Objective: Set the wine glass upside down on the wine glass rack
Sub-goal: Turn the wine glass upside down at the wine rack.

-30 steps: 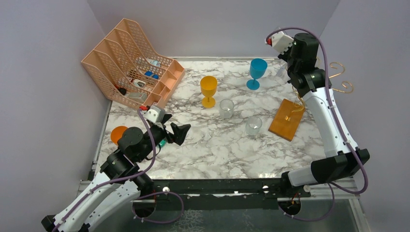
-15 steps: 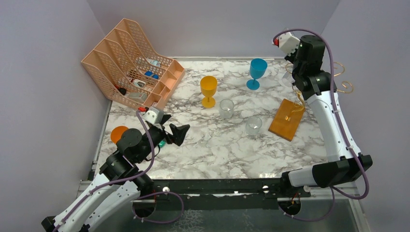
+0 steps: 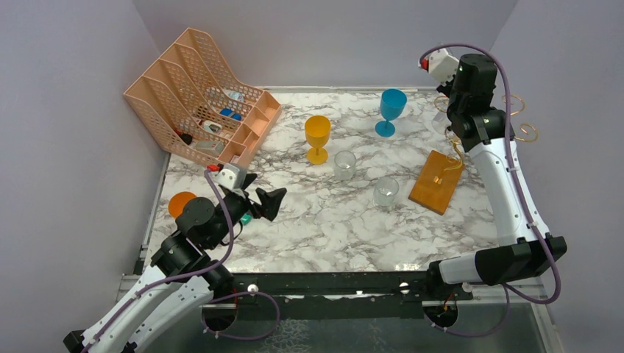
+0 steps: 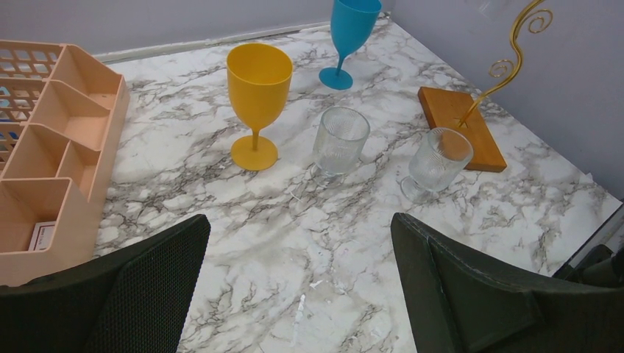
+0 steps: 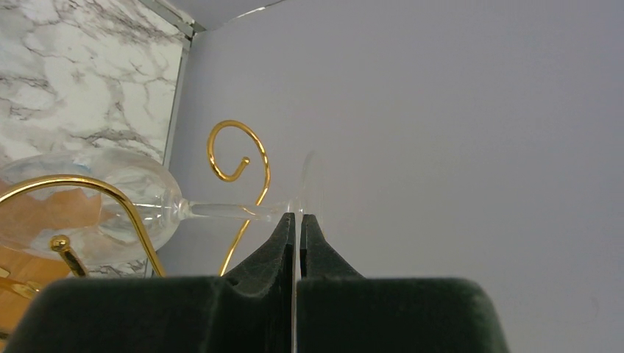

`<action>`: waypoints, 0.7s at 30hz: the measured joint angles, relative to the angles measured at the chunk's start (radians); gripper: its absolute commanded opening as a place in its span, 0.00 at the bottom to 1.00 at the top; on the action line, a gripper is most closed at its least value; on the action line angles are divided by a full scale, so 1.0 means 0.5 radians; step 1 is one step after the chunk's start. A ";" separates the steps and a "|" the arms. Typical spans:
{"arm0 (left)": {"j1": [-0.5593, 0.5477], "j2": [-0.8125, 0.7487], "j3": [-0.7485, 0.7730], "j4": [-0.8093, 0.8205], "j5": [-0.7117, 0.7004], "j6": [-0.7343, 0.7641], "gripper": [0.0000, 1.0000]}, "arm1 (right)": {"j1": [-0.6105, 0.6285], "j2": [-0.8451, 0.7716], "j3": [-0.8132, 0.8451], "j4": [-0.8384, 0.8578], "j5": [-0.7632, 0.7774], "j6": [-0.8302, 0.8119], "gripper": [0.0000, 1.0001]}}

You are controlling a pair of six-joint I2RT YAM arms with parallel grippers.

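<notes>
Right gripper [image 5: 296, 217] is clenched on the thin edge of the wine glass [image 5: 158, 198] foot, jaws pressed nearly together with only the glass rim between them. It is raised at about 2 o'clock on the bench [image 3: 331, 228], over the far end of the rack [image 3: 437, 182], whose wooden base lies at 3 o'clock. In the wrist view the stem runs away from the foot toward 9 o'clock and crosses one of the rack's gold curls [image 5: 235, 123]. The bowl sits behind a second wire arm. Whether the stem touches the wire or only passes beside it cannot be told.

Left gripper [image 4: 302, 294] is spread wide and grasps nothing. It hangs above the bench at about 8 o'clock, well apart from the yellow goblet [image 4: 257, 81], the blue goblet [image 4: 353, 26] and the two clear tumblers [image 4: 340, 140] [image 4: 441, 158].

By my reading, the step in hand is the hanging itself: the glass is lifted and brought to the rack, but not yet released. The next move calls for easing the stem into the gap of a wire arm so that the foot rests on the wire and the bowl hangs mouth-down. Only then should the jaws let go. The grip is on an edge of thin glass, so any sideways knock against the wire could twist the foot out of the jaws.
</notes>
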 measured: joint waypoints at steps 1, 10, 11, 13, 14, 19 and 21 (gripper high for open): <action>0.000 -0.001 0.000 0.002 -0.002 0.000 0.99 | -0.010 0.000 0.000 0.000 0.001 -0.001 0.01; 0.000 -0.043 -0.012 0.017 -0.008 0.002 0.99 | -0.034 0.000 -0.021 0.008 0.031 -0.051 0.01; 0.000 -0.044 -0.012 0.017 -0.008 0.003 0.99 | -0.037 0.000 -0.024 0.009 0.037 -0.056 0.01; 0.000 -0.045 -0.012 0.018 -0.008 0.008 0.99 | -0.037 0.001 -0.027 0.011 0.050 -0.065 0.01; 0.000 -0.045 -0.012 0.018 -0.008 0.013 0.99 | -0.037 0.004 -0.027 0.015 0.064 -0.074 0.01; 0.000 -0.044 -0.012 0.018 -0.007 0.019 0.99 | -0.048 0.025 -0.028 0.032 0.092 -0.102 0.01; 0.000 -0.044 -0.012 0.019 -0.007 0.022 0.99 | -0.054 0.039 -0.028 0.040 0.095 -0.109 0.01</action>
